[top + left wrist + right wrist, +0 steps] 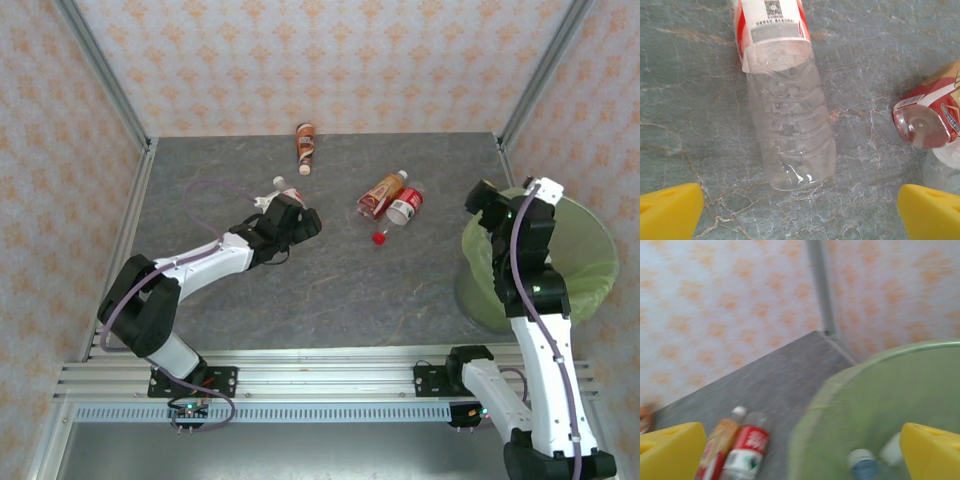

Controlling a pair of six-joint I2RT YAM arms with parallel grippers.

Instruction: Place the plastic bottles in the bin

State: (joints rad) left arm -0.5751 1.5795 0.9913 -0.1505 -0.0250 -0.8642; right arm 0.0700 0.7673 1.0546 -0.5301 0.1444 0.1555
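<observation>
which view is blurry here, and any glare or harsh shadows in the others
Right wrist view: blurred throughout, with the bin and the red-labelled bottle smeared soft. Left wrist view: sharp, with small bright glints on the clear bottle and crisp veins in the table top. Top external view: even light, only faint soft shadows, no glare.
</observation>
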